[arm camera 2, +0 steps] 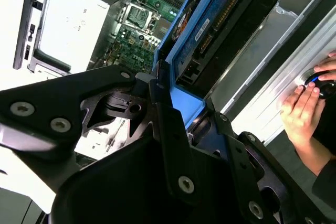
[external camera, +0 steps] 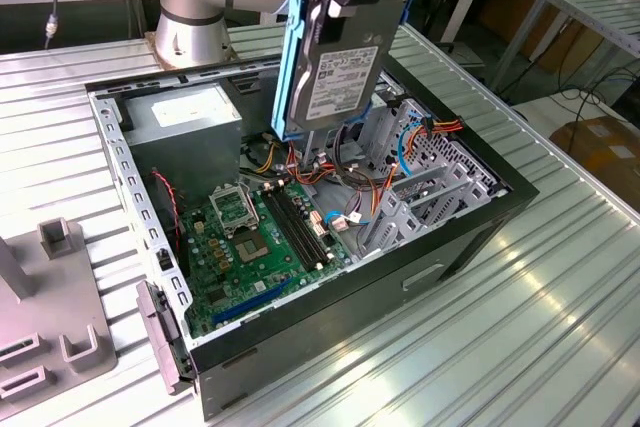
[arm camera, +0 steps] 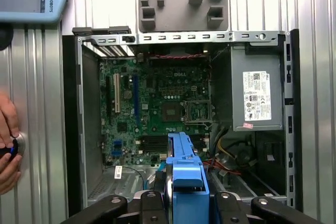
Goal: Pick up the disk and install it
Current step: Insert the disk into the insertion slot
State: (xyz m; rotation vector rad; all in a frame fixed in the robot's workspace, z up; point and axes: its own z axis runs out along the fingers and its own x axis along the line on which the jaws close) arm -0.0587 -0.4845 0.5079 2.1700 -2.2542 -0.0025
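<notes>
Pickup is done — the pincer [external camera: 345, 2] clamps the disk [external camera: 335, 82] on edge, upright above the open computer case [external camera: 125, 172] standing mid-bench [external camera: 560, 287] — not yet installed in the case.

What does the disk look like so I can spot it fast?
Find the open black computer case on the ribbed metal table. Just above it, the black gripper holds the disk, a flat silver metal rectangle with a white label, standing on edge. Unlike the grey power-supply box inside the case, it has a blue plastic frame.
</notes>
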